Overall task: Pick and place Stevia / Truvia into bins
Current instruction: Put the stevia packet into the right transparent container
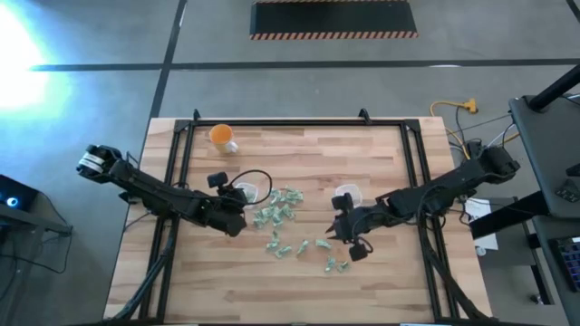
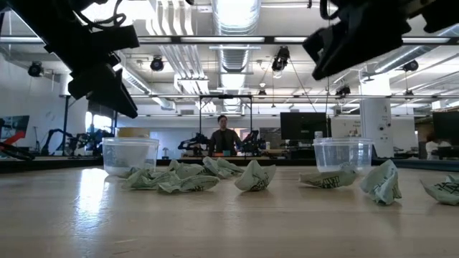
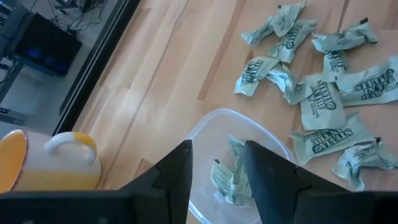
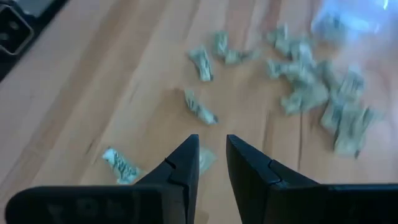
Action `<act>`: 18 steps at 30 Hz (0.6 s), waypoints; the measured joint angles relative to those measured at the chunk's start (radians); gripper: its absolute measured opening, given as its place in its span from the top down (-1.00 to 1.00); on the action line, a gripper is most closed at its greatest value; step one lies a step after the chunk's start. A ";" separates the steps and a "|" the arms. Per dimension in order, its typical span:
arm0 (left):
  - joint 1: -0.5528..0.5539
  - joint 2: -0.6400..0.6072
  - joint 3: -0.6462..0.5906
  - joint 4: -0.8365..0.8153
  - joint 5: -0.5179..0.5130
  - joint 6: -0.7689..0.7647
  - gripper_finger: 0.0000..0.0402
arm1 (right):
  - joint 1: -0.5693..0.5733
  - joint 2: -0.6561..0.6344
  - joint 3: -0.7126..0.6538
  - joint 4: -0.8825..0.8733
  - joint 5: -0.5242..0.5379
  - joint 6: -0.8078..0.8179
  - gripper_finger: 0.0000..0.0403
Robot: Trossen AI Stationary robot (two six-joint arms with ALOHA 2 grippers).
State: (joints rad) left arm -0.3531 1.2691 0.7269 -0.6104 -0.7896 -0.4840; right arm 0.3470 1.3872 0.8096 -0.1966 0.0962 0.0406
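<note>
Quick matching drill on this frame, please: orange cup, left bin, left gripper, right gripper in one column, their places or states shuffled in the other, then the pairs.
1 orange cup
2 left bin
3 left gripper
4 right gripper

A open above loose sachets on the table
B holds a few sachets
C open over the left bin
D far left of the table

Pairs: 1-D, 2-B, 3-C, 4-A

floor [image 1: 109, 36]: grey concrete, dark seam lines | mat [image 1: 333, 18]: black, hazard-striped, at 12 o'clock | table [image 1: 299, 290]: pale wood planks | ceiling [image 2: 229, 29]: exposed ducts, bright lamps | person [image 2: 224, 136]: stood far behind table | monitors [image 2: 301, 127]: dark, at 3 o'clock
</note>
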 joint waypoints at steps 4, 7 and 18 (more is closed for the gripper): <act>0.000 0.000 0.000 0.001 -0.001 0.001 0.35 | 0.005 0.075 -0.006 0.034 -0.022 0.094 0.66; 0.000 0.000 0.000 0.007 -0.007 0.007 0.35 | 0.011 0.151 -0.001 0.068 -0.045 0.112 0.63; 0.000 -0.001 0.000 0.027 -0.001 0.019 0.35 | 0.010 0.294 0.065 0.074 -0.044 0.118 0.47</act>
State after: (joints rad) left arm -0.3534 1.2682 0.7269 -0.5831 -0.7906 -0.4652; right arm 0.3565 1.6811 0.8749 -0.1226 0.0520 0.1589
